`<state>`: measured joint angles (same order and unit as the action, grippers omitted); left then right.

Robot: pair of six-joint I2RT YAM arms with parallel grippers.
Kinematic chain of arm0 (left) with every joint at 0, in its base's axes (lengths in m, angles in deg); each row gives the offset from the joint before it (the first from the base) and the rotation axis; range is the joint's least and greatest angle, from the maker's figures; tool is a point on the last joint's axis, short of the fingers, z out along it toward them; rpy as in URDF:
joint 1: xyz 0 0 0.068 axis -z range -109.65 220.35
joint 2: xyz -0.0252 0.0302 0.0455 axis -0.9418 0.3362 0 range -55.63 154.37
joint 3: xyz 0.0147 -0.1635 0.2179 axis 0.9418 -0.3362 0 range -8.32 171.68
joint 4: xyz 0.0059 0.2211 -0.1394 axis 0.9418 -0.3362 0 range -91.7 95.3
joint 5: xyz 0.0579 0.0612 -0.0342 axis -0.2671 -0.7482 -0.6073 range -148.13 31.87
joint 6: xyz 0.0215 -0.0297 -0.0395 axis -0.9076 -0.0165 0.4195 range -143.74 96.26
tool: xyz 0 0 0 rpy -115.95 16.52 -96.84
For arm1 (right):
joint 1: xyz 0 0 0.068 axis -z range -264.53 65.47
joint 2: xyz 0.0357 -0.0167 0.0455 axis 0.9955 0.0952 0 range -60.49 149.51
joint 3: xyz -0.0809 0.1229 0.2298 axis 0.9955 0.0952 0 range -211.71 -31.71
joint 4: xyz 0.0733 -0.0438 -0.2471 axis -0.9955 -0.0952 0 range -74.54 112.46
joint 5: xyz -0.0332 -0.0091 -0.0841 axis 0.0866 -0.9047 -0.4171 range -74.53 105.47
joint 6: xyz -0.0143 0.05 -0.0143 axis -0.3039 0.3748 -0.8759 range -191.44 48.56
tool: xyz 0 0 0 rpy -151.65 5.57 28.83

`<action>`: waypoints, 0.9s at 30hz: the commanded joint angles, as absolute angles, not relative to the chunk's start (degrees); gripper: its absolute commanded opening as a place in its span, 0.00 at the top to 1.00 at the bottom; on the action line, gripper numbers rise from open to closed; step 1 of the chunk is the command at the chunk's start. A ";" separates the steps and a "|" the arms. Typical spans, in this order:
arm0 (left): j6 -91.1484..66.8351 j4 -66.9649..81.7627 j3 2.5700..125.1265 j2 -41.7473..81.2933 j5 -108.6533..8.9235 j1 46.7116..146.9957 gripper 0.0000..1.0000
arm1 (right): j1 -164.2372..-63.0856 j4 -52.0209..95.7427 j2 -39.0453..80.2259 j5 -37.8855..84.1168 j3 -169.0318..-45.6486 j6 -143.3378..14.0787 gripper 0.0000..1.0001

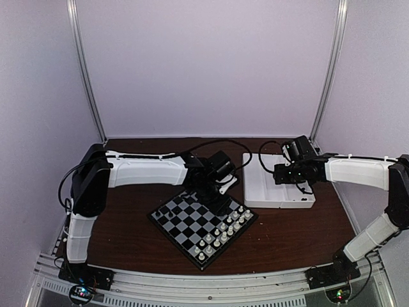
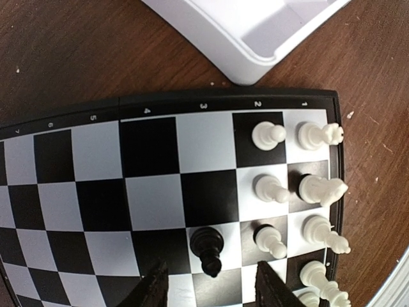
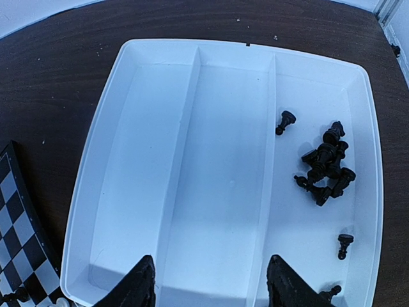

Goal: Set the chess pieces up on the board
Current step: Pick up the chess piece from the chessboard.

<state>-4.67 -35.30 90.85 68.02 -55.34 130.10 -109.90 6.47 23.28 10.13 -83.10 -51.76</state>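
Top external: the board (image 1: 192, 220) was seen between the arms, with white chessmen (image 1: 227, 227) along its right side. The left gripper (image 1: 216, 185) was over its far corner, jaws not resolved.

Left wrist: frame numerals 1 to 7 were read. The jaws stood apart, with a black pawn (image 2: 208, 249) upright between them, untouched.

Right wrist: the right gripper (image 3: 211, 281) was spread, empty, over the tray (image 3: 160, 192). The chess pieces (image 3: 326, 169) were heaped in its right compartment, one half hidden at the bottom edge.

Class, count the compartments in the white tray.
3 in the white tray, seen from the right wrist: left, middle, and right, which holds the loose black chess pieces.
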 commanded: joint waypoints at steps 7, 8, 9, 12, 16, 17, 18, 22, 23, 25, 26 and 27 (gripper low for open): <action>-5.95 -35.25 93.82 69.63 -55.85 130.37 0.59 | -109.17 6.73 21.80 10.02 -82.59 -51.84 0.41; -6.04 -35.54 94.24 69.88 -55.76 130.36 0.59 | -109.19 6.74 21.78 9.97 -82.59 -51.86 0.41; -6.07 -35.77 94.58 70.12 -55.78 130.38 0.59 | -109.15 6.74 21.78 9.97 -82.59 -51.89 0.41; -6.10 -36.01 94.80 70.58 -55.75 130.36 0.62 | -109.06 6.81 21.82 10.02 -82.59 -51.78 0.41; -6.11 -36.08 94.93 70.89 -55.94 130.35 0.66 | -108.90 6.81 21.78 9.99 -82.51 -51.78 0.41; -6.15 -36.10 94.94 70.92 -56.08 130.38 0.66 | -108.88 6.81 21.83 10.04 -82.44 -51.76 0.41; -6.11 -36.16 94.93 70.97 -56.10 130.37 0.67 | -108.88 6.81 21.86 10.07 -82.42 -51.76 0.41; -6.00 -36.27 94.95 71.15 -56.02 130.37 0.68 | -108.88 6.90 21.78 10.14 -82.16 -51.75 0.41; -5.96 -36.28 94.88 71.20 -56.00 130.34 0.68 | -108.80 6.92 21.78 10.19 -82.16 -51.76 0.41; -5.98 -36.28 94.94 71.36 -55.93 130.38 0.70 | -108.79 6.94 21.69 10.15 -82.16 -51.72 0.41; -5.96 -36.21 94.87 71.37 -55.85 130.36 0.70 | -108.79 6.91 21.70 10.19 -82.16 -51.73 0.41; -5.98 -36.25 95.01 71.55 -55.74 130.33 0.69 | -108.79 6.91 21.62 10.12 -82.08 -51.71 0.41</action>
